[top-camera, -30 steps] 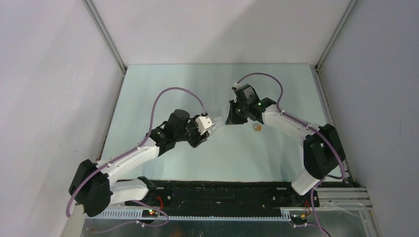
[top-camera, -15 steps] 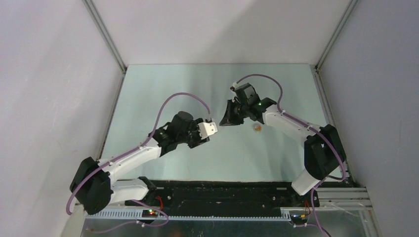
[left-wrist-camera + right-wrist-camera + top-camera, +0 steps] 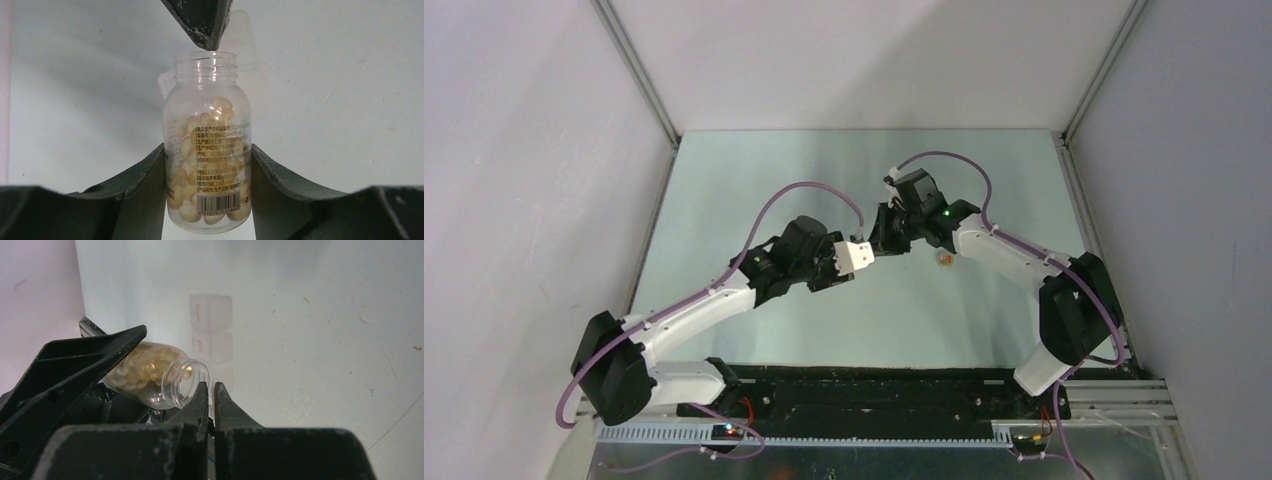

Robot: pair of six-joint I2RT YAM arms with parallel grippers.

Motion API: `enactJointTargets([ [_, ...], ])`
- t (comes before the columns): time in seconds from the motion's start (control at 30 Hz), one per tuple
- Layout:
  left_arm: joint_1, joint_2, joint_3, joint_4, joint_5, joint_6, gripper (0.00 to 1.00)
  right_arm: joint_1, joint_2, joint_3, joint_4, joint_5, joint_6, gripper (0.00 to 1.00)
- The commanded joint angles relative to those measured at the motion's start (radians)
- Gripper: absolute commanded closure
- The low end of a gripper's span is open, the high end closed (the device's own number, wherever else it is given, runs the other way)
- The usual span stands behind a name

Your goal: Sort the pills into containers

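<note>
My left gripper (image 3: 207, 150) is shut on a small clear uncapped bottle (image 3: 207, 100) full of pale yellowish pills (image 3: 190, 145). In the top view the left gripper (image 3: 861, 252) meets my right gripper (image 3: 882, 240) mid-table. My right gripper (image 3: 211, 386) is shut with nothing seen between its tips, which sit right at the bottle's mouth (image 3: 187, 380). Its dark fingertip (image 3: 200, 20) shows just above the bottle's neck. The white translucent pill box (image 3: 211, 327) lies on the table beyond the bottle; it also shows in the left wrist view (image 3: 242, 30), behind the bottle.
A small orange-tan round object (image 3: 944, 259) lies on the table just right of the right gripper. Grey walls with metal corner rails (image 3: 639, 75) enclose the pale green table (image 3: 754, 170).
My left arm has held the bottle nearly in place. My right gripper has moved left toward it, so the two now meet at the bottle's mouth.
</note>
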Motion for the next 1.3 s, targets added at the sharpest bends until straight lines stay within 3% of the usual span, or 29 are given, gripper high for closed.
enactJointTargets([
  [0.0, -0.017, 0.003, 0.052, -0.062, -0.033, 0.041, 1.0, 0.0, -0.015, 0.003, 0.032, -0.025, 0.02, 1.0],
  [0.7, -0.029, 0.021, 0.084, -0.168, -0.148, 0.101, 1.0, -0.032, 0.053, 0.004, 0.109, -0.134, 0.042, 1.0],
  [1.27, -0.029, 0.064, 0.012, -0.083, -0.104, 0.068, 1.0, -0.05, 0.18, -0.077, 0.282, -0.223, 0.04, 0.99],
])
